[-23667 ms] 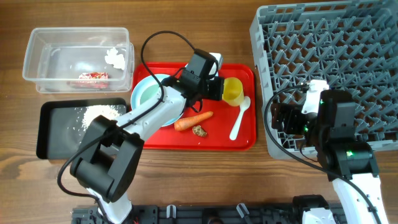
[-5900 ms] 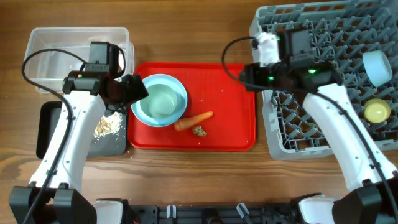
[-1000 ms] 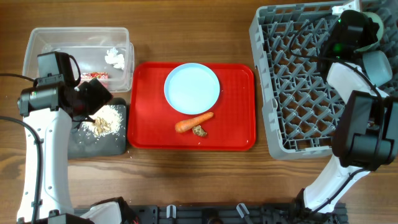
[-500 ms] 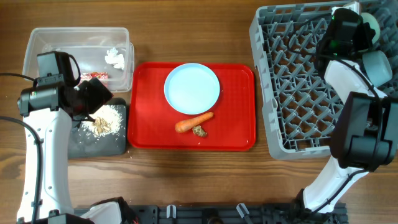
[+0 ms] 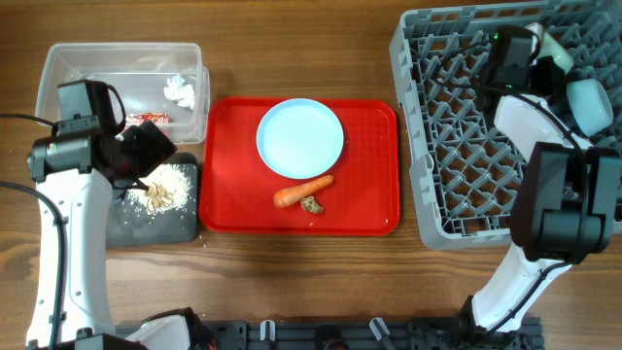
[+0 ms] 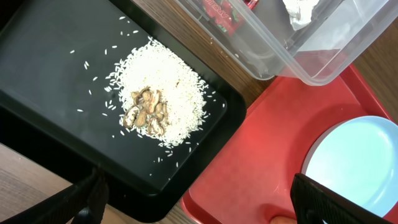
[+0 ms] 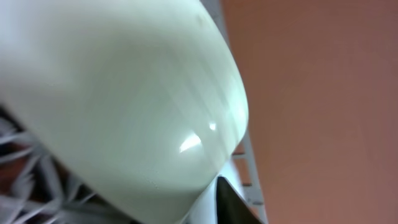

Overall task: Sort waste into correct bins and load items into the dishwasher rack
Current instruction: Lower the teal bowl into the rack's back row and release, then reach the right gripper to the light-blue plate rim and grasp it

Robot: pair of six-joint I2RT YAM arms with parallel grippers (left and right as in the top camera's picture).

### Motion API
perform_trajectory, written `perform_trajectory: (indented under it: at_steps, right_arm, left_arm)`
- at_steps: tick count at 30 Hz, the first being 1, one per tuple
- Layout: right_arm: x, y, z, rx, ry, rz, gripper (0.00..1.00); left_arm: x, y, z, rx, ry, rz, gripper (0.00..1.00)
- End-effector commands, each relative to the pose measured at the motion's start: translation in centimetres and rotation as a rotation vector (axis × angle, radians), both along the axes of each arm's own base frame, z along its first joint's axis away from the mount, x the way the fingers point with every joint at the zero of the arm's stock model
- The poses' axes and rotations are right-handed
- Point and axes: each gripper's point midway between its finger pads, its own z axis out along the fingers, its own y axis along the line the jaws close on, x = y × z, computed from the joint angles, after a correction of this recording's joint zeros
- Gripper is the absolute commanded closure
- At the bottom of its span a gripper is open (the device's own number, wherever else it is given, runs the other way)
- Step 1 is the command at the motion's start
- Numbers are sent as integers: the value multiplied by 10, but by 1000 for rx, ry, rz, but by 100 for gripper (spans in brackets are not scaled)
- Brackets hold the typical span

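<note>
Nearest, on the red tray (image 5: 369,209): orange carrot (image 5: 302,190) beside brown scrap (image 5: 311,204), light-blue dish (image 5: 300,137) beyond. Left end effector (image 6: 205,202) spread wide above rice (image 5: 170,185) on black tray (image 5: 126,226). Farthest, right end effector (image 5: 530,51) at mint bowl (image 7: 124,93) in rack (image 5: 466,175); grip impossible to tell.

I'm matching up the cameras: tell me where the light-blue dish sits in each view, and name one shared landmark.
Overhead: the light-blue dish is at upper centre, on the red tray.
Left wrist: it is in the lower right corner, cut off by the frame edge.
Right wrist: not in it.
Shared landmark: the red tray under the dish, in the overhead and left wrist views.
</note>
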Motion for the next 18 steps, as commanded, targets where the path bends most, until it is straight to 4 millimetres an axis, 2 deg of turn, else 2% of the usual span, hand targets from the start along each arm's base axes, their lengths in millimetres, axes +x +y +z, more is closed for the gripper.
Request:
perform_trajectory:
  at_steps: [1, 3, 4, 8, 13, 18]
  right_arm:
    - [0, 12, -18, 55, -26, -6, 73]
    - [1, 15, -18, 56, -23, -1, 70]
    - [1, 16, -16, 56, -29, 3, 66]
    - [5, 25, -6, 78, -48, 37, 60]
    - [11, 51, 7, 229, -64, 176, 53]
    - [6, 76, 25, 365, -78, 286, 50]
  left_arm:
    - [1, 0, 7, -7, -25, 12, 5]
    - [1, 0, 7, -7, -25, 12, 4]
    - [1, 0, 6, -7, -25, 12, 4]
    - [1, 0, 7, -6, -26, 12, 4]
    - [1, 0, 7, -7, -26, 12, 4]
    - [1, 0, 7, -8, -25, 11, 4]
